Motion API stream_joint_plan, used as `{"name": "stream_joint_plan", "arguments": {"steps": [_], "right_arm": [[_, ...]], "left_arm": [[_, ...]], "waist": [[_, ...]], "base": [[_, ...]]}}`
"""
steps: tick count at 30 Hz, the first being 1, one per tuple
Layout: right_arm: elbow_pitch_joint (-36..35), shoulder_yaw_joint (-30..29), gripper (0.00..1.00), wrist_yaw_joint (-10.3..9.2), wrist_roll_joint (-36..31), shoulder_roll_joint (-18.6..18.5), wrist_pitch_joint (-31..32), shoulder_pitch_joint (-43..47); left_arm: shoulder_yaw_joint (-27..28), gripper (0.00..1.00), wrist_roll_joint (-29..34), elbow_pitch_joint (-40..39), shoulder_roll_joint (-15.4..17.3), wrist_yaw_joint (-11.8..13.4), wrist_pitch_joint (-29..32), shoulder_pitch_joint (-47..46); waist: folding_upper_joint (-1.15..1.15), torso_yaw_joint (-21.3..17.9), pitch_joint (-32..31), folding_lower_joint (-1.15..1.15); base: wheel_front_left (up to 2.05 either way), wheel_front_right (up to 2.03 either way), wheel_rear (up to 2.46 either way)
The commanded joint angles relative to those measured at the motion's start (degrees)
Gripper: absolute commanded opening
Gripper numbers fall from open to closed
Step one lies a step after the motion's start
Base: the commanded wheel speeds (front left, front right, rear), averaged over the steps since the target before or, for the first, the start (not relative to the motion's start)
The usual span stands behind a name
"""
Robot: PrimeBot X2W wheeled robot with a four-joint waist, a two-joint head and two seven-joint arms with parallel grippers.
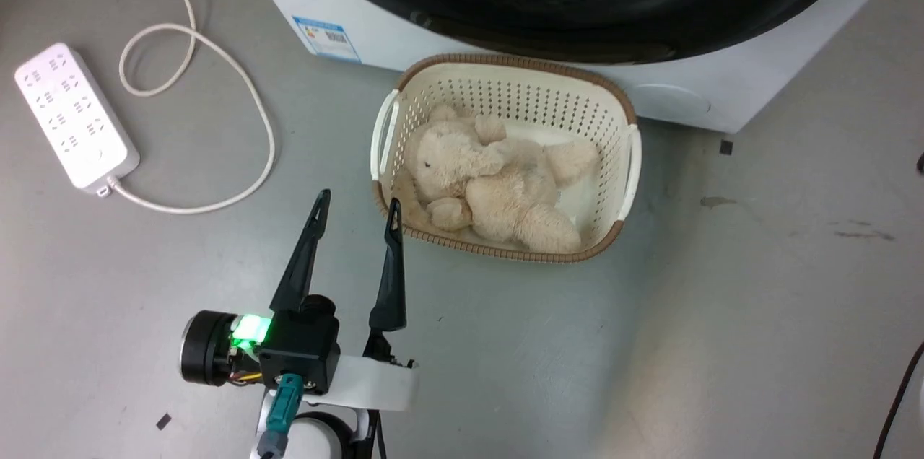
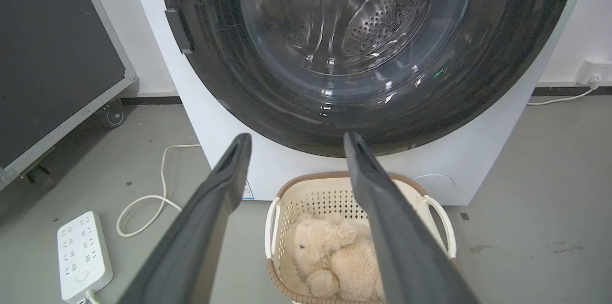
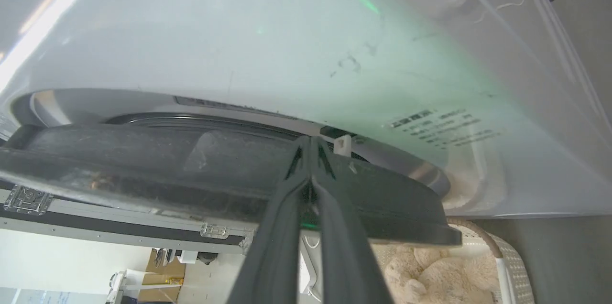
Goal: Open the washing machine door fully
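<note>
Barely started — washing machine door [image 2: 363,122] seems only cracked off the machine front [image 3: 287,55], right gripper [image 3: 311,141] at its rim with fingers together, left gripper [image 1: 359,199] fingers apart near the basket [image 1: 505,66] — whole swing remains.

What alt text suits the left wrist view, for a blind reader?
The open left hand points toward the washing machine door, a glossy black disc with a clear glass centre. Below, a cream basket holds a plush bear; a white power strip lies at left.
</note>
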Motion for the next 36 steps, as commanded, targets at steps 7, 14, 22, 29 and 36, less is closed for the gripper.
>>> {"name": "stream_joint_plan", "arguments": {"steps": [7,14,22,29,36], "right_arm": [[6.6,-2.37,0.0,-0.02,2.96,-0.49,5.82,-8.98],[9.21,-3.34,0.0,-0.02,4.1,-0.77,11.29,-9.21],[8.31,-4.8,0.0,-0.03,6.23,0.44,16.97,-2.32],[4.34,-5.93,0.0,-0.03,8.85,4.88,23.52,5.43],[-2.22,-3.72,0.0,-0.03,8.76,8.27,29.04,15.45]], "left_arm": [[-1.63,1.0,0.43,-0.85,0.41,1.27,-1.35,-2.26],[-3.03,1.0,0.16,-0.76,0.48,2.24,-2.18,-2.94],[-3.54,1.0,-0.97,0.07,1.03,2.99,-3.14,-1.51],[-3.33,1.0,-1.63,0.79,1.92,2.79,-3.92,1.21],[-2.54,1.0,-1.79,1.46,2.12,1.76,-3.92,3.95]], "waist": [[0.0,0.78,2.35,-0.01],[0.0,1.36,1.62,-0.01],[0.0,1.31,-3.04,-0.01],[0.0,0.88,-7.79,-0.01],[0.0,0.58,-11.92,-0.01]], "base": [[0.0,0.0,0.0],[0.0,0.0,0.0],[0.0,0.0,0.0],[0.0,0.0,0.0],[0.0,0.0,0.0]]}}
